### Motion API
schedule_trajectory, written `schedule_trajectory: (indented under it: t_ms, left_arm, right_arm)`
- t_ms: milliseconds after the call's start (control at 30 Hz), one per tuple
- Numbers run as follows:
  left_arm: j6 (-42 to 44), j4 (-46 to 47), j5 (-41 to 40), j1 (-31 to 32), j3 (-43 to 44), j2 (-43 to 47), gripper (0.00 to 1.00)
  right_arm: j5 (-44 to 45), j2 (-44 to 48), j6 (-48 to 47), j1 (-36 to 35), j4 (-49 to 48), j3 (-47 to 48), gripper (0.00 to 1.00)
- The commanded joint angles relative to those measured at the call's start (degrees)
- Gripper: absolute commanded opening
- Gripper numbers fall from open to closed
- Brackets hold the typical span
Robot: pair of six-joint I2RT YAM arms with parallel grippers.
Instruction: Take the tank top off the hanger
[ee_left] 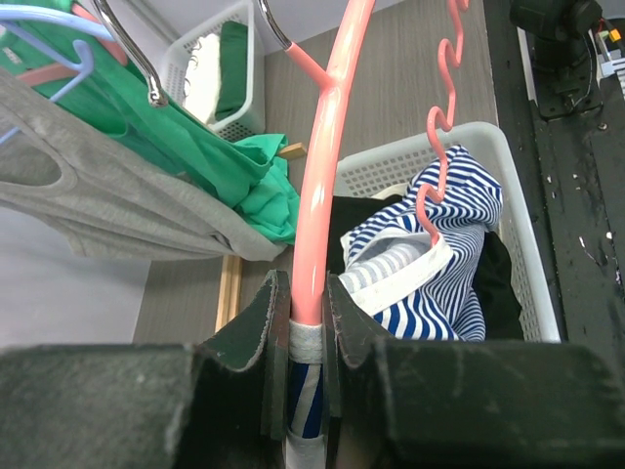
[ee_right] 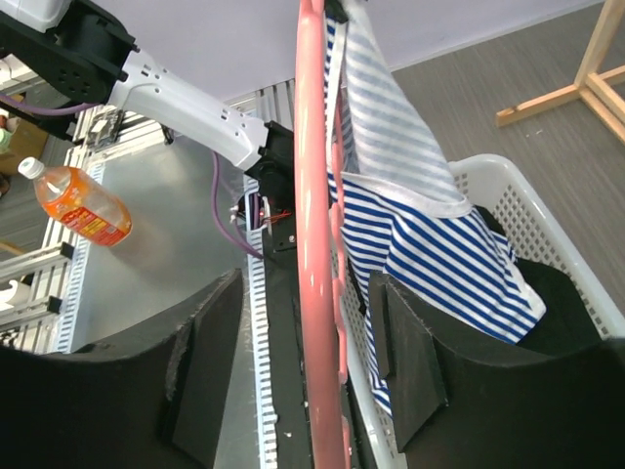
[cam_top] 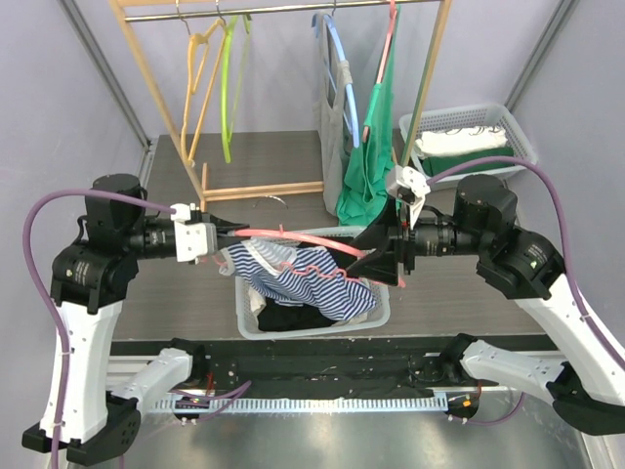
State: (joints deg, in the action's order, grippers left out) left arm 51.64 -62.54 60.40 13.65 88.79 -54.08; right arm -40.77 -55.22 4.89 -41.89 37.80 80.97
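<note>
A pink hanger [cam_top: 293, 234] is held level above a white basket [cam_top: 383, 311]. The blue-and-white striped tank top [cam_top: 303, 276] hangs from the hanger and sags into the basket. My left gripper [cam_top: 230, 234] is shut on the hanger's left end [ee_left: 327, 176], and the tank top's white-edged strap [ee_left: 305, 347] is pinched in with it. The rest of the tank top [ee_left: 449, 283] droops to the right. My right gripper [cam_top: 377, 252] stands open, one finger on each side of the hanger's bar [ee_right: 312, 244] without touching it. The striped cloth [ee_right: 430, 244] lies beside the right finger [ee_right: 410, 371].
Dark clothes [cam_top: 293, 318] lie in the basket under the tank top. Behind stands a wooden rack [cam_top: 146, 78] with yellow and green hangers, plus a grey garment [cam_top: 332, 137] and a green one [cam_top: 371, 166]. At the back right sits a second white basket [cam_top: 469, 132]. An orange bottle [ee_right: 73, 205] lies well away from the basket.
</note>
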Motion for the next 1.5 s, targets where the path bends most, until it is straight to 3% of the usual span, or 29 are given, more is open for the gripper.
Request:
schedule_trajectory:
  t_ms: [0, 67, 167, 200, 267, 333, 367, 400, 533, 633, 767, 867, 933, 1000, 1100, 1467]
  left_arm:
    - [-2.0, 5.1, 1.0, 0.2, 3.0, -0.7, 0.00]
    - [-2.4, 5.4, 1.3, 0.2, 3.2, -0.8, 0.00]
    - [-2.7, 5.5, 1.2, 0.2, 3.2, -0.8, 0.00]
    - [-2.7, 5.6, 1.0, 0.2, 3.1, -0.6, 0.00]
    - [-2.9, 5.9, 0.9, 0.2, 2.5, -0.5, 0.01]
    - [-6.8, 10.5, -0.2, 0.2, 1.1, 0.5, 0.30]
    - [-8.7, 12.9, -0.7, 0.2, -1.4, 1.1, 0.82]
    - [-10.0, 15.1, -1.1, 0.2, -2.8, 2.0, 0.99]
    - [-18.8, 31.2, -6.0, 0.2, -9.9, 6.4, 1.00]
    - [-26.9, 36.2, -12.6, 0.2, -10.2, 8.4, 1.00]
    - [-38.2, 36.3, -22.7, 0.2, -11.6, 10.6, 1.00]
    - [-47.7, 33.7, -22.5, 0.2, -15.5, 12.5, 1.00]
    - [-58.9, 33.2, -23.0, 0.2, -17.6, 12.0, 1.00]
    - [-68.5, 32.8, -22.4, 0.2, -17.7, 10.7, 1.00]
    - [-76.1, 32.1, -22.0, 0.2, -15.3, 6.3, 1.00]
    - [-80.1, 33.5, -33.1, 1.3, -9.6, 2.3, 1.00]
  right_arm:
    - [-1.9, 1.2, 0.8, 0.1, -0.4, -1.1, 0.56]
    - [-1.6, 1.2, 0.8, 0.1, 0.0, -1.3, 0.48]
    - [-0.5, 1.2, 0.9, 0.1, 0.4, -1.1, 0.24]
    - [0.2, 1.3, 1.0, 0.0, 0.3, -0.9, 0.11]
    - [3.1, 1.5, 1.3, 0.0, 0.4, -0.5, 0.02]
    - [5.3, 2.2, 1.3, 0.0, 0.6, 0.9, 0.01]
    - [7.7, 2.4, 1.3, 0.1, 0.8, 1.6, 0.01]
    - [8.9, 2.6, 1.4, 0.0, 1.0, 2.9, 0.01]
    - [14.9, 3.7, 0.3, 0.1, 2.6, 5.5, 0.01]
    - [19.1, 4.0, -0.8, 0.1, 4.9, 6.7, 0.01]
    - [21.1, 5.5, -0.7, 0.1, 3.5, 6.0, 0.01]
    - [20.8, 6.0, -0.3, 0.0, 1.9, 5.3, 0.01]
    - [20.1, 5.7, -0.2, 0.1, 1.7, 5.3, 0.01]
    - [19.7, 5.5, -0.1, 0.0, 1.7, 5.3, 0.01]
    - [19.8, 5.6, 0.0, 0.1, 1.2, 4.8, 0.01]
    - [19.9, 4.3, 0.2, 0.1, -0.6, 3.9, 0.01]
